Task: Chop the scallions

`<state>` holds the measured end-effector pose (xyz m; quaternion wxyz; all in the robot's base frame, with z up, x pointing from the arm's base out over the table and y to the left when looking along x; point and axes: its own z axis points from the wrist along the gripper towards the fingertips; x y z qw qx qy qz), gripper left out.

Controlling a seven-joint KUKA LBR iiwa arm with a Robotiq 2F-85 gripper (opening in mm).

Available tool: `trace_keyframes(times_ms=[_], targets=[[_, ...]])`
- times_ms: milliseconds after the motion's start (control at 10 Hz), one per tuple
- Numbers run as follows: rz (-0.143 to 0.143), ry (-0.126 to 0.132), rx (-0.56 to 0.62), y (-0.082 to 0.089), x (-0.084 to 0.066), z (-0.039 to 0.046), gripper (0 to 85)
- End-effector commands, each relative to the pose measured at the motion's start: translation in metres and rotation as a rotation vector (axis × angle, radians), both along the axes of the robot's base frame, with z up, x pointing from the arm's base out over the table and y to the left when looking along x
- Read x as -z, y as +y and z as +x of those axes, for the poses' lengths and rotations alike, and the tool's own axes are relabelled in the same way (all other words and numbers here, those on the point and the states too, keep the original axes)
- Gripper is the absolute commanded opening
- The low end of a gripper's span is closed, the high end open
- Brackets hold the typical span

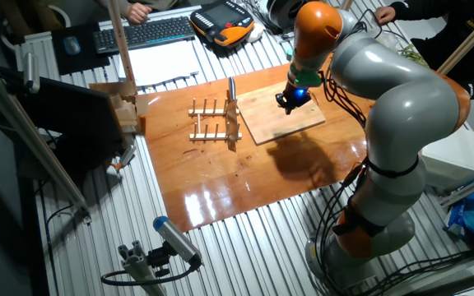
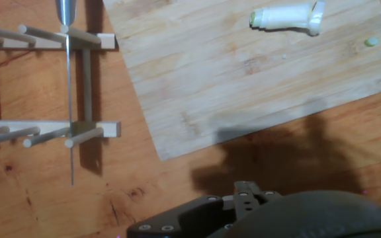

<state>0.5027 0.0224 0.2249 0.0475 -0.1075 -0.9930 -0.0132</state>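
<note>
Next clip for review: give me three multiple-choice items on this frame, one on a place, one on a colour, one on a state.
1. Where does the knife sit?
A. in the wooden rack
B. on the cutting board
C. in the claw

2. What colour is the scallion piece on the cutting board?
A. dark green
B. pale cream-white
C. red

3. What is on the board?
A. only fine bits
B. nothing
C. one stalk piece and a small bit

Key: 1 A, the blade stands between the rack's dowels; 2 B, hand view shows it pale; 3 C, both lie on the board.
</note>
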Motion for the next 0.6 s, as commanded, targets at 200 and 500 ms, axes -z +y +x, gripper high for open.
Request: trace_keyframes(times_ms=[200,500], targets=[[-0.019,-0.004,0.012,-0.0001,-0.0001,-0.0001,0.0],[-0.027,0.021,-0.037,-0.0001,-0.0001,-0.0001,0.0]])
